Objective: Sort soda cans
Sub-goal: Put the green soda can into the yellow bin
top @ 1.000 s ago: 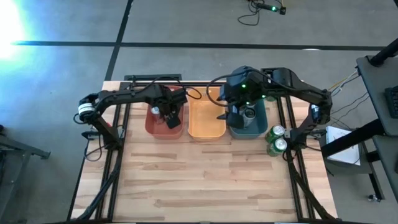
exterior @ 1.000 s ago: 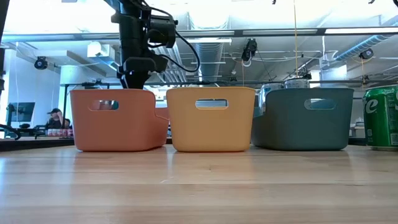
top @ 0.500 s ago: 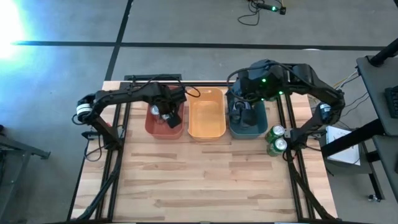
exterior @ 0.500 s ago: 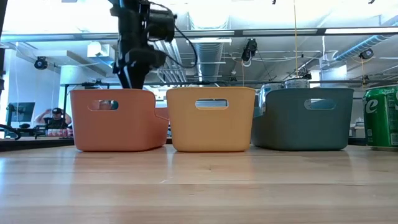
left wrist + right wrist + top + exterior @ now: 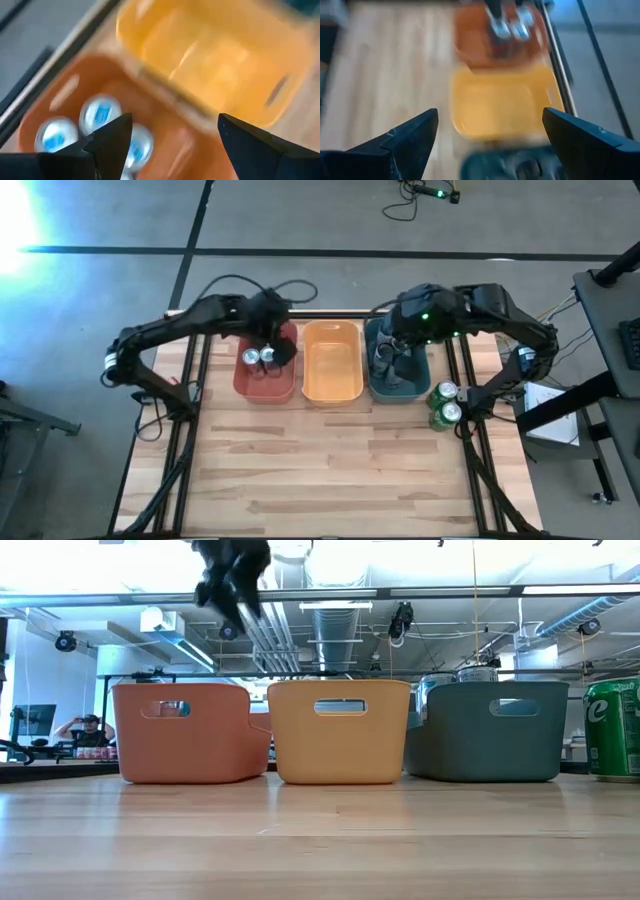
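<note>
We see the left gripper (image 5: 172,145) hanging above the red bin (image 5: 282,387), fingers spread and empty; directly beneath it blue-and-silver soda cans (image 5: 101,112) stand inside that bin. The orange bin (image 5: 332,385) sits just beside it, between red and teal. The right gripper (image 5: 490,145), fingers wide and holding nothing, hovers over the teal bin (image 5: 398,392); past its far side two green cans (image 5: 444,403) stand together on the wooden table (image 5: 330,470). Dark frame rails run beneath both arms. Across the table, in the low view, a person (image 5: 88,728) sits under exposed ceiling ducts.
</note>
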